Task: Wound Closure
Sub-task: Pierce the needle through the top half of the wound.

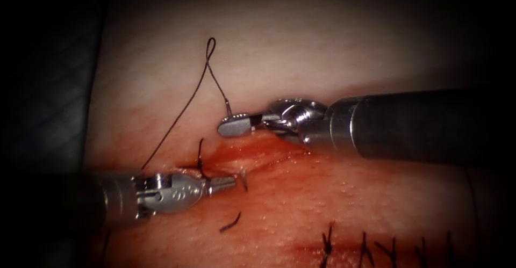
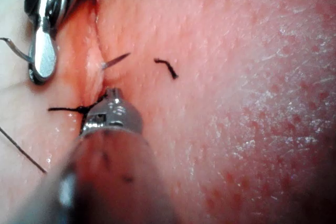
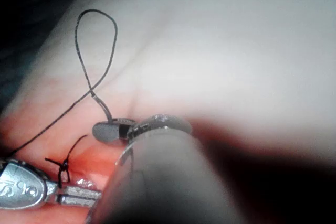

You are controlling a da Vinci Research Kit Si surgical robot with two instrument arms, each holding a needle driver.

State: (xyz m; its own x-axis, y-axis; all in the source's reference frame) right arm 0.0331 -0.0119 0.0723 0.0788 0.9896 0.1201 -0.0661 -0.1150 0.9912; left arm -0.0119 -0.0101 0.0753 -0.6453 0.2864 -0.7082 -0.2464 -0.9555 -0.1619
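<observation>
1. On the upper edge of the cut (image 1: 252, 158), the right tool (image 1: 236, 127) lies with its jaws closed on the needle (image 1: 228, 108) near its tail end, where the thread (image 1: 183, 104) joins it
2. The needle's tail sticks up out of the closed jaws, and its curve runs under them into the tissue (image 1: 333, 203); the needle tip (image 1: 243, 181) pokes out of the tissue on the lower side of the cut
3. In the left wrist view the same tip (image 2: 116, 60) shows as a thin dark point rising from the tissue just beyond the left tool (image 2: 111, 98), with the right tool (image 2: 43, 59) across the cut from it
4. From the needle's tail the thread climbs to a small loop (image 1: 210, 45), then runs down and to the left toward the left tool's shaft; the right wrist view shows that loop (image 3: 96, 40) above the right tool (image 3: 107, 129)
5. The left tool (image 1: 226, 182) reaches in just below the cut, its tip near the needle tip; its jaws look narrow and nearly together, and I cannot tell if they hold anything
6. A knotted stitch (image 1: 200, 158) with short dark tails crosses the cut just beside the left tool's wrist
7. A loose cut end of thread (image 1: 230, 224) lies on the tissue below the left tool, apart from it
8. Red fluid (image 1: 242, 149) wets the cut and the tissue around it
9. A row of finished stitches (image 1: 371, 246) sits well to the lower right
</observation>
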